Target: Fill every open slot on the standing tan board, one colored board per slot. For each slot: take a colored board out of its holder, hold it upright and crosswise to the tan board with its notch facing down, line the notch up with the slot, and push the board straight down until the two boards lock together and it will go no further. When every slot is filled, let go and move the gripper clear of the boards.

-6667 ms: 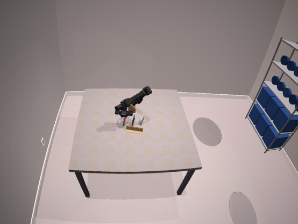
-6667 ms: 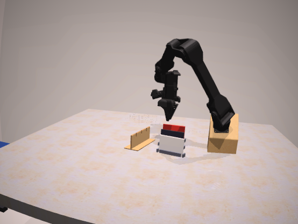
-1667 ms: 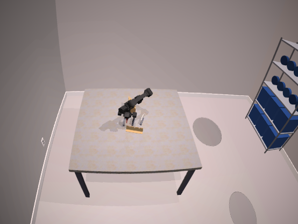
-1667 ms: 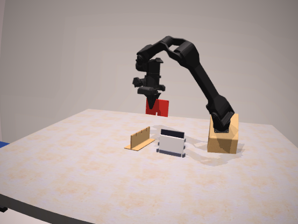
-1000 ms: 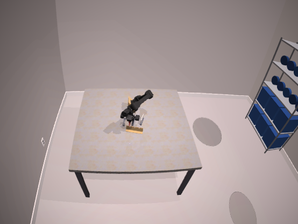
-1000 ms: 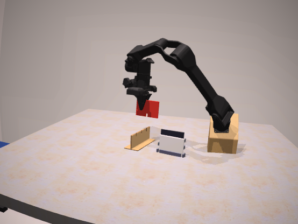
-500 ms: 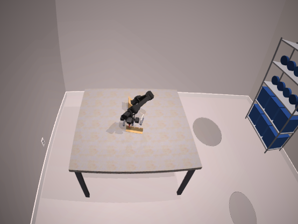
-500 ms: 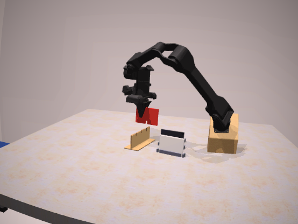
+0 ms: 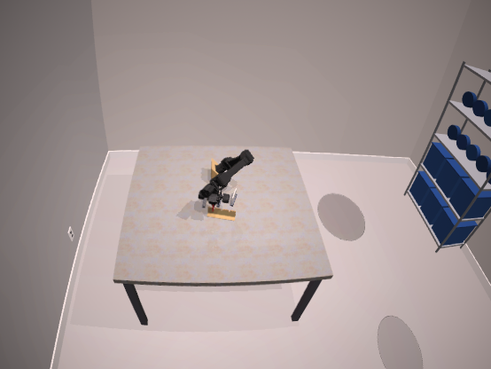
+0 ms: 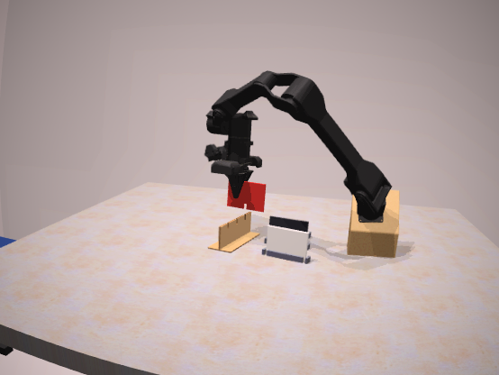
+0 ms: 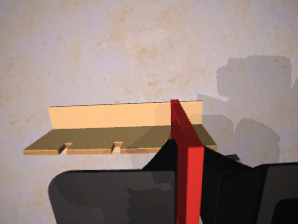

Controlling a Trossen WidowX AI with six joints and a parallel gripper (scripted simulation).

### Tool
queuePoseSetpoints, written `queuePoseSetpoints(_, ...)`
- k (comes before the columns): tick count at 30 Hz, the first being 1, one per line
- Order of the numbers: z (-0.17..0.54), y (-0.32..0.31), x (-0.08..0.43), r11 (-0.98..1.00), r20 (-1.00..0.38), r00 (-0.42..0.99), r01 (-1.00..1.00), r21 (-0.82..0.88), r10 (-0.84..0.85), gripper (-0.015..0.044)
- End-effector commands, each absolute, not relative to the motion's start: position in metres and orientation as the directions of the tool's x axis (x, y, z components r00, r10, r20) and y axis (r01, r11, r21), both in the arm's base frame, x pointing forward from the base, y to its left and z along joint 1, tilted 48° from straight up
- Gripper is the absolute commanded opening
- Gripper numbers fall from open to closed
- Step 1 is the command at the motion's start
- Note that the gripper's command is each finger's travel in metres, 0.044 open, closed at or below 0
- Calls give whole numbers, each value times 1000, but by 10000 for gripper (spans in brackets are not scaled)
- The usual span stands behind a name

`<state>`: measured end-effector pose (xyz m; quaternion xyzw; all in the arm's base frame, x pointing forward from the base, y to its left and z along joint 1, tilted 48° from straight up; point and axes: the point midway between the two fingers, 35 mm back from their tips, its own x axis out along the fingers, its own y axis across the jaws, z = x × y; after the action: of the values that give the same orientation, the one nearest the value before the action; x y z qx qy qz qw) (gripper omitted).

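Black tapered fingers of a robot gripper (image 9: 213, 207) (image 10: 236, 196) (image 11: 178, 145) clamp a thin, flat, rectangular red board (image 9: 213, 208) (image 10: 255, 196) (image 11: 194, 170), held upright betw. the two tips w/ its notch facing down, above a tabletop. In the exterior view one finger covers part of the board's near face, nr. its left side, and the rest of the panel reaches out to the right; the small notch opens at the bottom edge. Below the fingers and the red board, apart from both, stands the task's tan board (image 9: 222, 215) (image 10: 235, 231) (image 11: 95, 139), a long upright strip w/ a flat foot along its base and slots cut in its top edge. The wrist view shows the red board crosswise to it, toward the strip's right end, w/ two open slots in sight to the left. Just beside the tan board, on the arm-base side in the exterior view, a white rectangular board (image 10: 288, 242) and a black rectangular board (image 10: 288, 224) stand upright in dark gray holders (image 10: 285, 256), the black one behind the white. Farther out, the black jointed arm (image 9: 232, 173) (image 10: 340, 141) arches up from a tan box-shaped pedestal (image 9: 214, 167) (image 10: 373, 244), well apart from the slotted strip. All rest on a mottled beige-and-gray table (image 9: 177, 253) (image 10: 189, 306) (image 11: 100, 45); in the top view, a gray metal shelf unit (image 9: 436, 121) w/ blue bins (image 9: 432, 201) stands to the rt.
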<state>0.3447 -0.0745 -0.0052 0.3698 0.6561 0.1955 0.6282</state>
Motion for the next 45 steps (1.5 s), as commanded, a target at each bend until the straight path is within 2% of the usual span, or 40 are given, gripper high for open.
queuePoseSetpoints(1, -5, -74, 346, 648, -678, 66, 242, 722, 732, 0)
queuePoseSetpoints(45, -19, -59, 347, 647, -678, 66, 242, 723, 732, 0)
